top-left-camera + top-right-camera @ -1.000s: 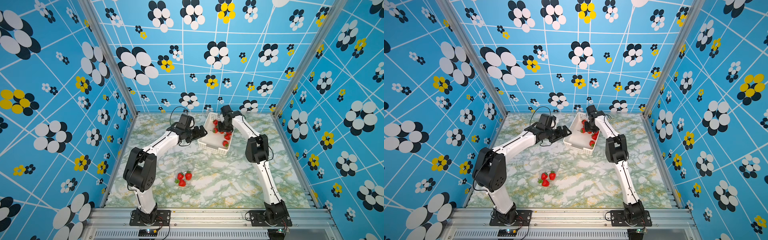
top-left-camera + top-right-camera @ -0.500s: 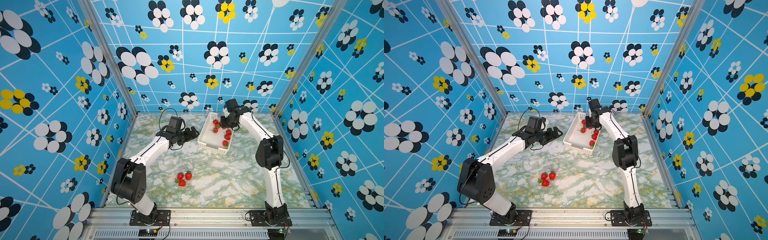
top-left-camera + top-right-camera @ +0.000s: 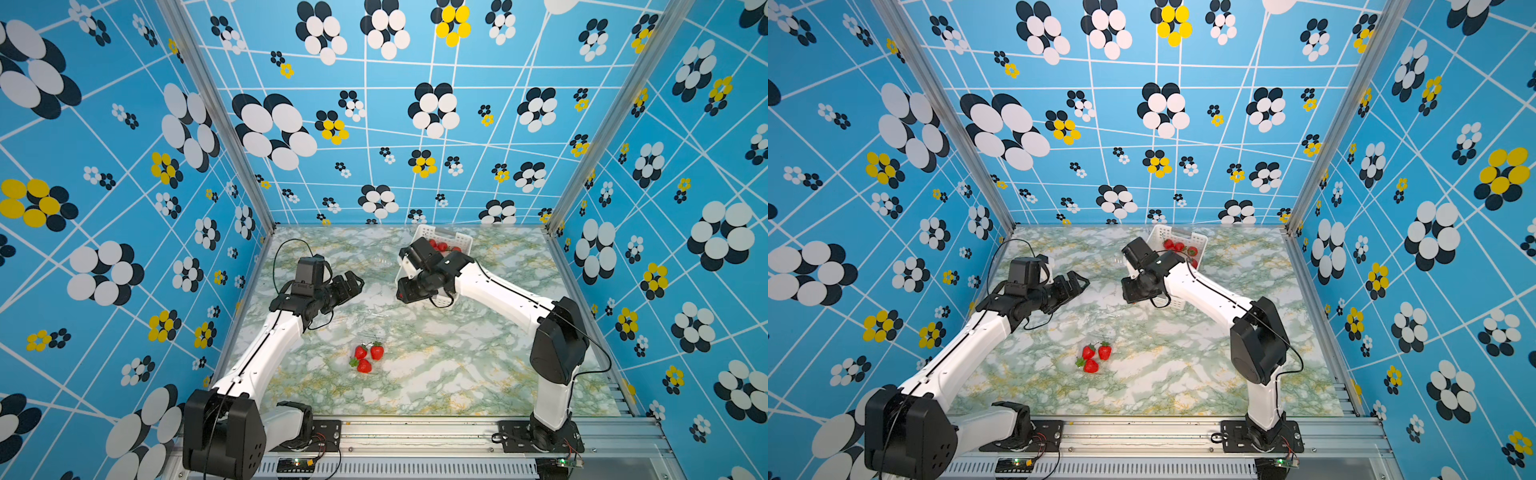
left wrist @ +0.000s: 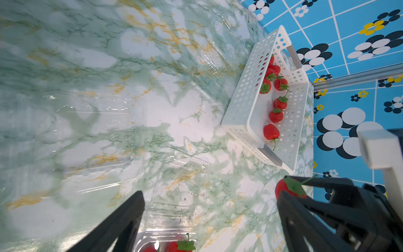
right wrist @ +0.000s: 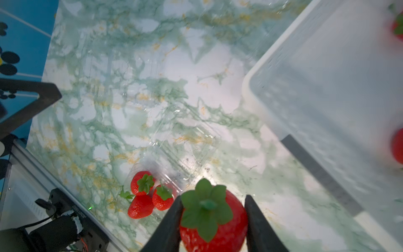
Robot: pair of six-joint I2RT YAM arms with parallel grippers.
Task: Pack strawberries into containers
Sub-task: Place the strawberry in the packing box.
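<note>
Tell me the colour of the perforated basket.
The basket is white, with round holes through its walls; the left wrist view shows it best.

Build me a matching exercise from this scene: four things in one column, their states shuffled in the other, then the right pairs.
1. left gripper
2. right gripper
3. white basket
4. three strawberries

A. lying in a clear container
B. shut on a strawberry
C. open, nothing between the fingers
D. holds over five loose strawberries

Pairs: 1-C, 2-B, 3-D, 4-A.
</note>
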